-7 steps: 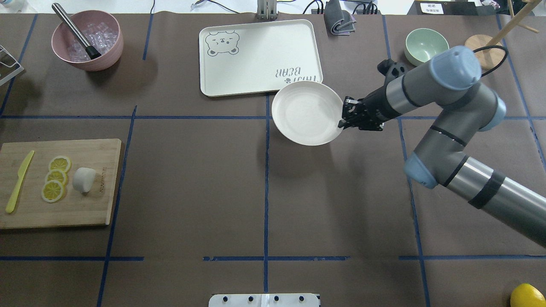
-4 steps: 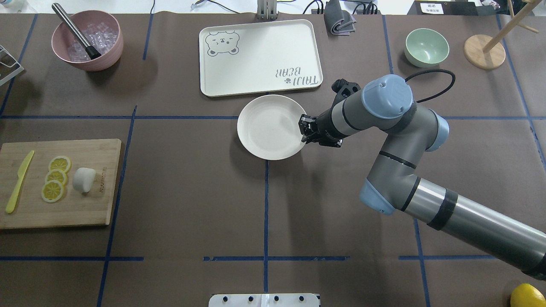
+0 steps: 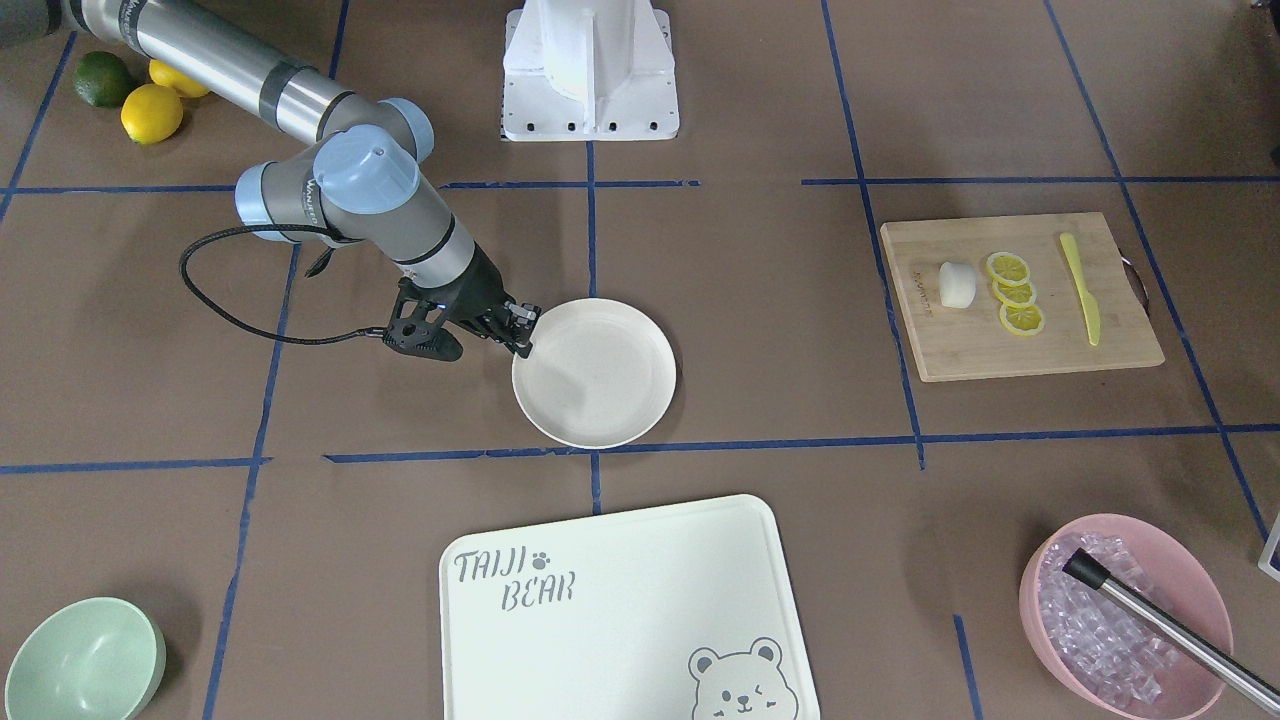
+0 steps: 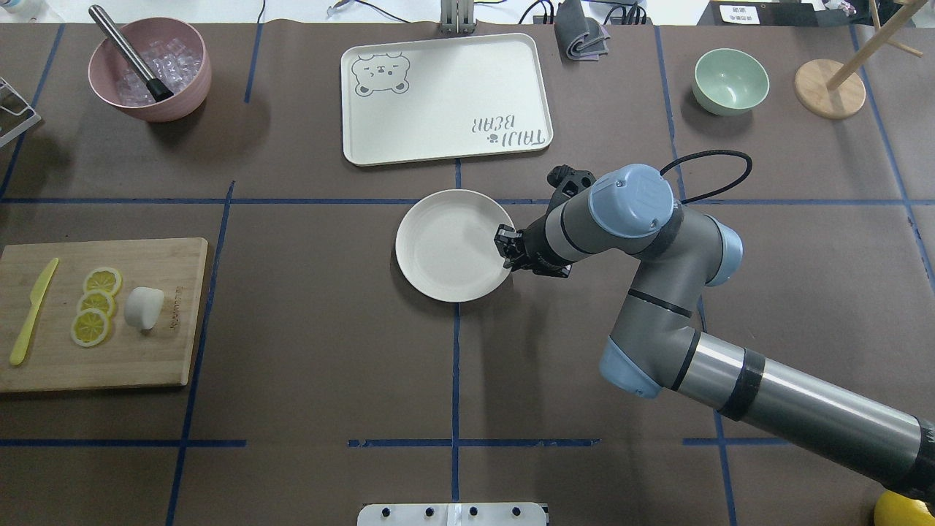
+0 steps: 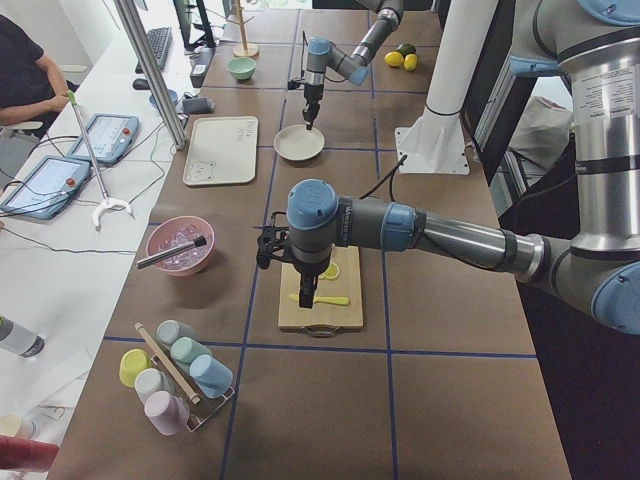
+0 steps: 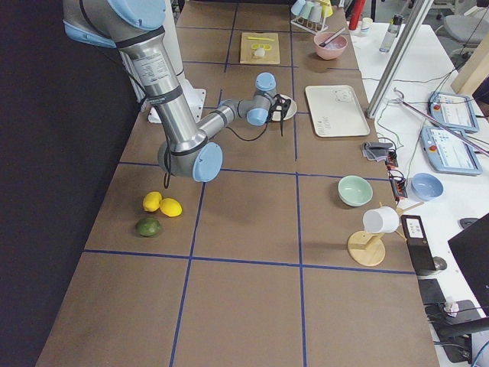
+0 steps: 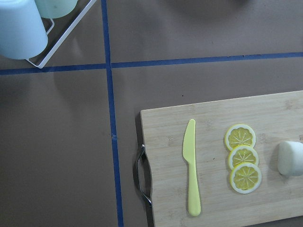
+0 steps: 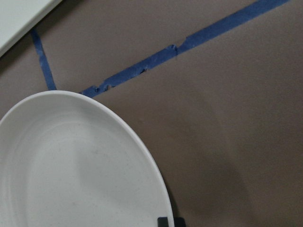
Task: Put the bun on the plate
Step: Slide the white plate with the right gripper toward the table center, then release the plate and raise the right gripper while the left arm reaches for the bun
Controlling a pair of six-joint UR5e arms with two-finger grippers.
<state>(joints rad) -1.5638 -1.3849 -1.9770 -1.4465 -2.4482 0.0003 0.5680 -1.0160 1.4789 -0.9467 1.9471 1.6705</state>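
Note:
The bun [image 4: 143, 307] is a small white lump lying on the wooden cutting board [image 4: 146, 358] at the table's left, beside three lemon slices [image 4: 95, 307]. It also shows in the left wrist view [image 7: 290, 158] and the front-facing view [image 3: 956, 284]. The round off-white plate [image 4: 438, 248] is at the table's middle with nothing on it. My right gripper [image 4: 505, 248] is shut on its right rim. The left gripper [image 5: 306, 297] hangs over the cutting board, seen only in the exterior left view, so I cannot tell whether it is open or shut.
A bear-printed tray [image 4: 445, 95] lies just beyond the plate. A pink bowl of ice [image 4: 150, 69] with a metal tool is at the far left, and a mint bowl [image 4: 730, 80] and wooden stand [image 4: 829, 88] at the far right. A yellow knife [image 4: 33, 310] lies on the board.
The right gripper has moved the plate left and toward the robot, from beside the tray's corner to the table's centre line. The bun and board have not moved.

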